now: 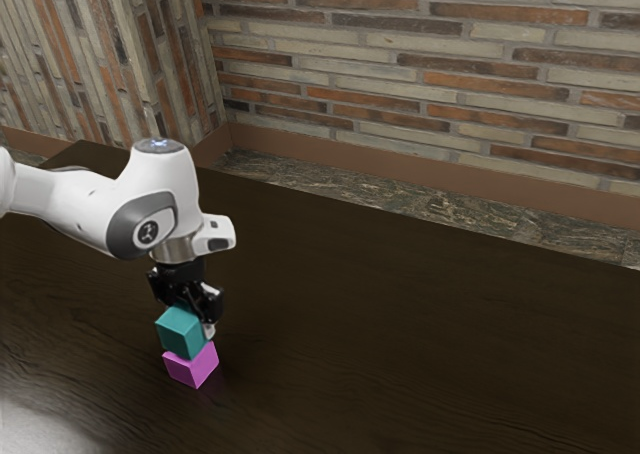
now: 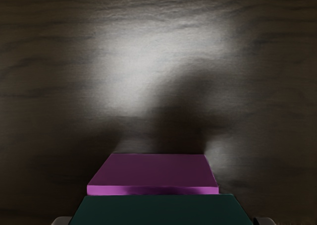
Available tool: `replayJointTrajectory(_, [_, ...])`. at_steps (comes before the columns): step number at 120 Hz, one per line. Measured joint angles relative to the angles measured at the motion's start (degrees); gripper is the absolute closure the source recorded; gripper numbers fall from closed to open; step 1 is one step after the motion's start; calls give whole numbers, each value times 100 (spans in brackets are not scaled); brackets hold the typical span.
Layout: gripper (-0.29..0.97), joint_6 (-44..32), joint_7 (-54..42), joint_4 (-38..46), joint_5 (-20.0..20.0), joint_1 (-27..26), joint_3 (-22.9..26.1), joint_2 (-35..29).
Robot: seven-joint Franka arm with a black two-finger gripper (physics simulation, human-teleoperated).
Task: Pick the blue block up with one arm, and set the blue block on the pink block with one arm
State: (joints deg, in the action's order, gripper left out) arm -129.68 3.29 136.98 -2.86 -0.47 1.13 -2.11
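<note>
The blue block point(image 1: 180, 332), teal in colour, is held just above the pink block point(image 1: 191, 365) on the dark wooden table point(image 1: 400, 314). It sits a little toward the exterior view's left of the pink one. My gripper point(image 1: 187, 319) reaches down from directly above, its fingers flanking the blue block and touching both sides, so it is shut on it. In the wrist view the blue block point(image 2: 159, 210) lies just under my hand, with the pink block point(image 2: 154, 174) showing beyond it and a fingertip point(image 2: 61, 220) at its side.
A brick wall point(image 1: 420, 64) with a stone ledge point(image 1: 450, 209) runs along the table's far edge. Bare table surface stretches toward the exterior view's right and front.
</note>
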Motion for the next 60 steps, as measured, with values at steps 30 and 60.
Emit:
replayJointTrajectory(30, [33,-17,-9,117,-3,-1,1,-134])
replayJointTrajectory(60, [33,-89,-11,204,6,33,1,-127])
